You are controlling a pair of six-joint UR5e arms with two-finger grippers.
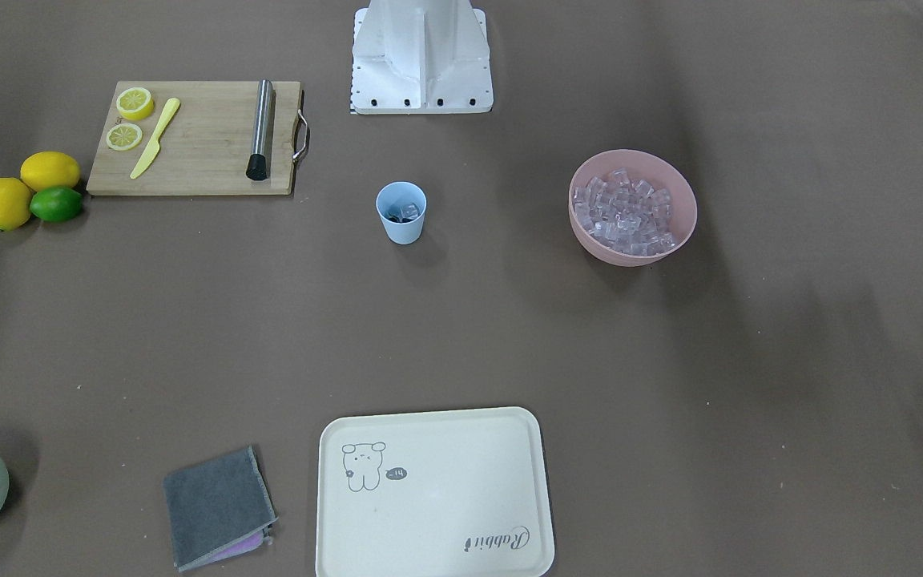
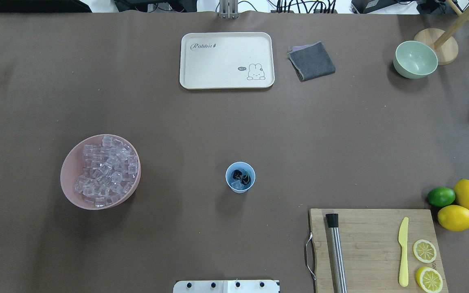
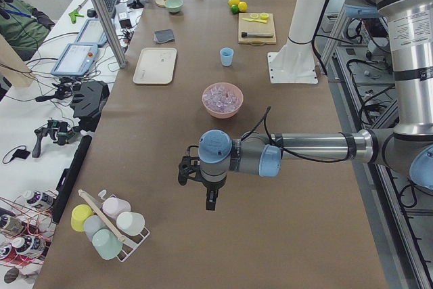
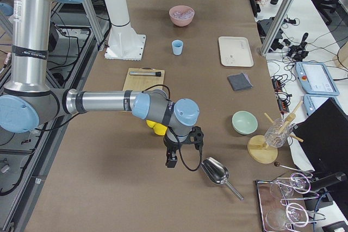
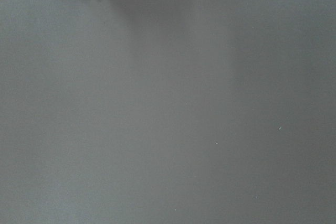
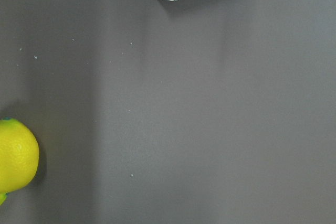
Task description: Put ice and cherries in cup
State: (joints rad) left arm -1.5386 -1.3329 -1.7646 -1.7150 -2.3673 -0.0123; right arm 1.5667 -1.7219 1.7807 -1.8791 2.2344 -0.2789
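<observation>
The light blue cup [image 2: 228, 177] stands upright mid-table, also in the front-facing view [image 1: 401, 230]. Inside it lie dark cherries [image 2: 241, 175] and a few ice cubes [image 2: 237, 185]. The pink bowl [image 2: 69, 188] holds many more ice cubes [image 2: 106, 169] on the robot's left. My left gripper [image 3: 211, 201] hangs over bare table well away from the bowl. My right gripper [image 4: 172, 161] hangs over the table next to a metal scoop [image 4: 216, 170]. Both show only in the side views, and both are open.
A cutting board [image 2: 375, 248] holds a steel muddler [image 2: 336, 252], a yellow knife [image 2: 403, 252] and lemon halves [image 2: 424, 251]. Two lemons [image 2: 455, 217] and a lime [image 2: 441, 196] lie beside it. A cream tray [image 2: 226, 61], grey cloth [image 2: 312, 61] and pale green bowl [image 2: 415, 60] sit at the far side.
</observation>
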